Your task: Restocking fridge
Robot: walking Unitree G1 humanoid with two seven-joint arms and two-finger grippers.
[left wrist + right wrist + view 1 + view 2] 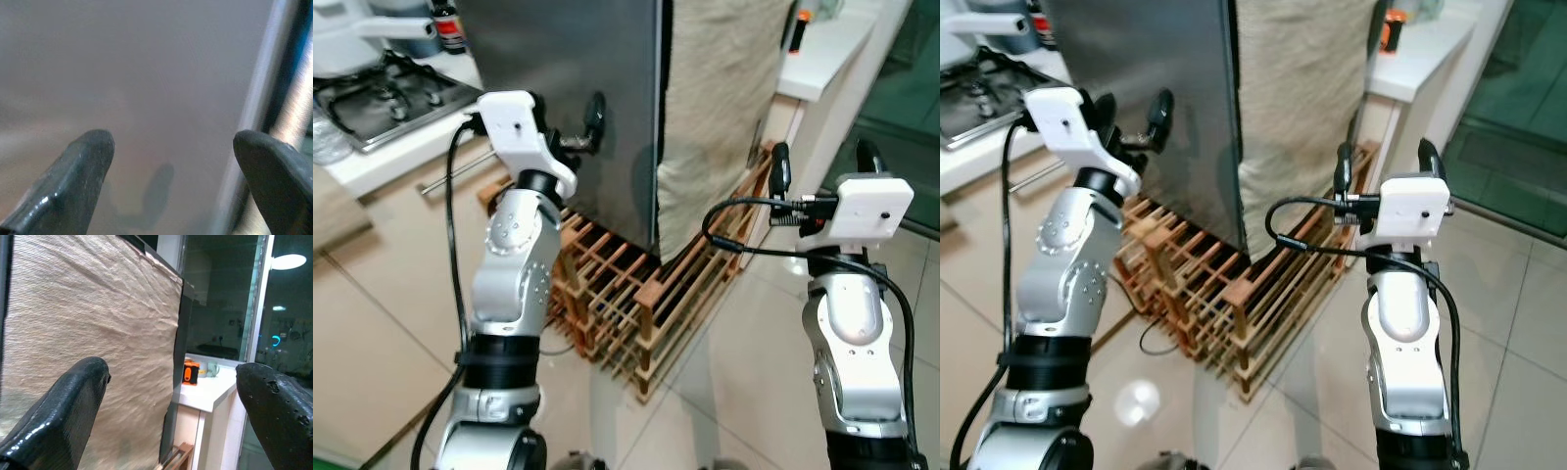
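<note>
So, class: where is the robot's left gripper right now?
In the left eye view the left gripper is raised on the robot's left, fingers open, close up against the grey fridge door, above the wooden rack on the floor.

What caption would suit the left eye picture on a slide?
Left gripper open at the steel fridge door, right gripper open near the beige cloth.

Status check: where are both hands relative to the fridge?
Left hand open, up against closed fridge door. Right hand open, empty, facing beige cloth on fridge side. Wooden rack at fridge base.
</note>
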